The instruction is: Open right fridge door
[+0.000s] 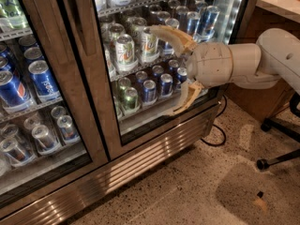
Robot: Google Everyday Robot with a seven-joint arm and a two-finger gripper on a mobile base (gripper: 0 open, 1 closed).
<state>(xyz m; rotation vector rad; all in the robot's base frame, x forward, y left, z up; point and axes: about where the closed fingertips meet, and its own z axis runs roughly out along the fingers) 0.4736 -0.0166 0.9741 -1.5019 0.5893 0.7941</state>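
"Pepsi" legible on blue cans (41,81) behind L glass; other labels unreadable. Right fridge door (101,102): brushed steel frame, glass pane, closed, on R half of fridge (117,179), which has ribbed steel base. Gripper (161,70) in front of that pane, level w/ lower can shelves. Its tan curved fingers are spread wide, holding nothing. Arm (243,64) white, smooth, rounded. Floor (187,196) speckled stone.

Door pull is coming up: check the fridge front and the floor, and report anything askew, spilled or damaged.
Nothing spilled or damaged. Cans stand upright behind the right fridge door, where the gripper hovers, jaws spread wide. Only oddities: a black cable looping on the floor by the fridge, and a small scrap further right.
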